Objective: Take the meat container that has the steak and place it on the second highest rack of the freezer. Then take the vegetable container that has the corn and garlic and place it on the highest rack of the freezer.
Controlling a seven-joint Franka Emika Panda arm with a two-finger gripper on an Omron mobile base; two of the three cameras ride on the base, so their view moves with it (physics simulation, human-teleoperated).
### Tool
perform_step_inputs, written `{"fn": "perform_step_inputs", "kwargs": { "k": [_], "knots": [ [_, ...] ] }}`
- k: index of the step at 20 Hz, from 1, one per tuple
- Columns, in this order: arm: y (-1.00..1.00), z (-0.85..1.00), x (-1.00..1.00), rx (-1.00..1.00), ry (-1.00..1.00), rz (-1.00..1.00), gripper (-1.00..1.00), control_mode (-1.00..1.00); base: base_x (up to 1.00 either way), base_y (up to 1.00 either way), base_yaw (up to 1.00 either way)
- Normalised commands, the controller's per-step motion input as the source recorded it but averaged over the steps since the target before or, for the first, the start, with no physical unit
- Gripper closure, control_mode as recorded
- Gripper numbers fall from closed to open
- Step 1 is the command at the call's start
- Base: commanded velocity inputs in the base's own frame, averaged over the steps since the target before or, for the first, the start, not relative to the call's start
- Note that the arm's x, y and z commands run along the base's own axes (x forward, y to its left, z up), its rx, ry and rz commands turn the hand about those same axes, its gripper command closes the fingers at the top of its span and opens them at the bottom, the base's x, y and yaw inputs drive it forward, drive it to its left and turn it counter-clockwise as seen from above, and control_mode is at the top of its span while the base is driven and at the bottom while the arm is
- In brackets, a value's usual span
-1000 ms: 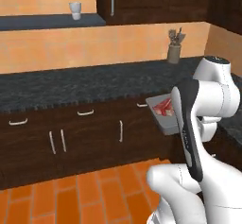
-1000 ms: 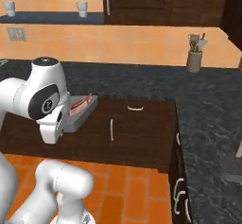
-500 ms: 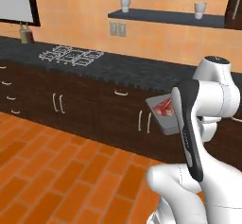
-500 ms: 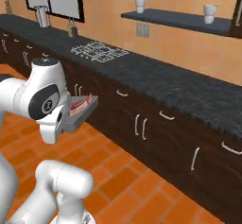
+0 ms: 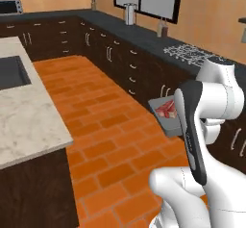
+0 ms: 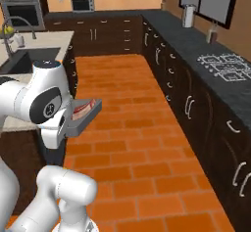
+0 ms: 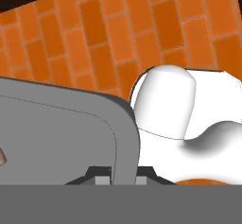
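A grey meat container [image 5: 162, 118] hangs level in the air beside my forearm, over the brick floor. The steak [image 5: 166, 109], a red slab with white streaks, lies inside it. From the right base view, the same container [image 6: 87, 119] sticks out from behind my wrist with the steak [image 6: 81, 109] on it. In the hand view my gripper [image 7: 116, 175] is shut on the container's rim [image 7: 126, 138], one dark fingertip [image 7: 97, 174] on each side of the wall.
A marble island with a sink [image 5: 21, 104] stands to the left, also seen in the right base view [image 6: 29, 59]. Dark cabinets under a black counter with a stove [image 6: 221, 65] run along the right. Between them lies orange brick floor [image 6: 132, 123]. A microwave [image 6: 83, 3] sits on the far wall.
The whole picture has swung round as the base turned: the counter wall gave way to the aisle and the island. The container stays in my shut gripper, same pose.
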Motion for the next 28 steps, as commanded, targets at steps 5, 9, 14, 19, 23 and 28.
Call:
{"fn": "perform_step_inputs", "kwargs": {
  "k": [5,9,14,19,23,28],
  "knots": [
    [0.0,0.0,0.0,0.0,0.0,0.0,1.0,1.0,-0.01,0.0,1.0],
    [0.0,0.0,0.0,0.0,0.0,0.0,1.0,1.0,0.0,0.0,0.99],
    [0.0,0.0,0.0,0.0,0.0,0.0,1.0,1.0,0.0,0.0,1.0],
    [0.0,0.0,0.0,0.0,0.0,0.0,1.0,1.0,0.0,-0.01,0.98],
    [0.0,0.0,0.0,0.0,0.0,0.0,1.0,1.0,0.02,-0.25,0.65],
    [0.0,0.0,0.0,0.0,0.0,0.0,1.0,1.0,0.41,-0.6,0.46]
  ]
}}
